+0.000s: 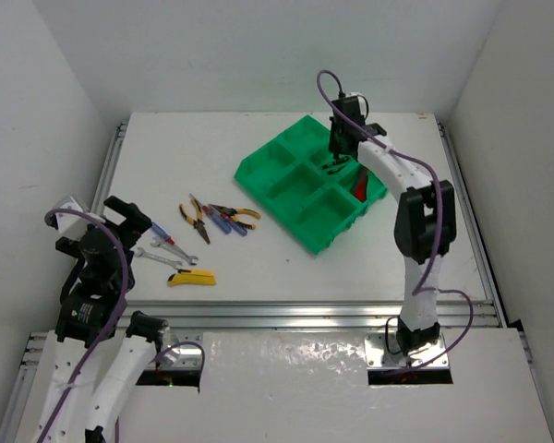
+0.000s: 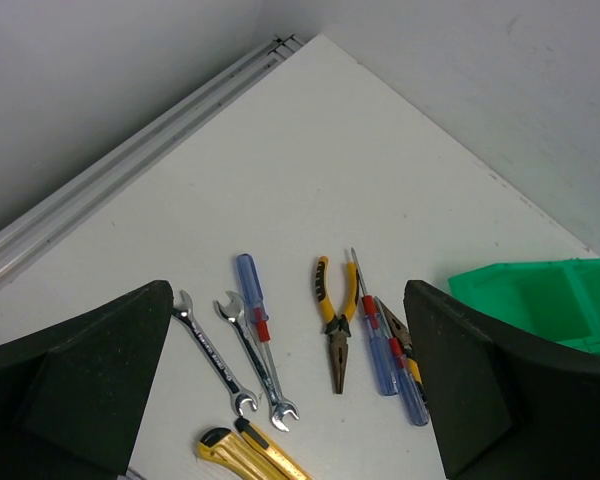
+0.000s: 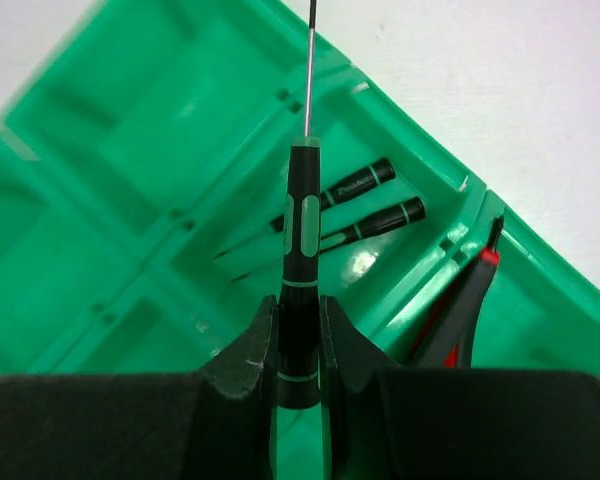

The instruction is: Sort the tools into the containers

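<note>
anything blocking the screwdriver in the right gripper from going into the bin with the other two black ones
Nothing visible does. The right gripper holds the screwdriver over that open compartment; the two black screwdrivers lie flat on its floor.

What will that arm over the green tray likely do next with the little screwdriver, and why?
Probably lower a little and open the right hand to drop its screwdriver. The hand is clamped on the handle above the compartment of the green tray that already holds two similar black screwdrivers.
</note>
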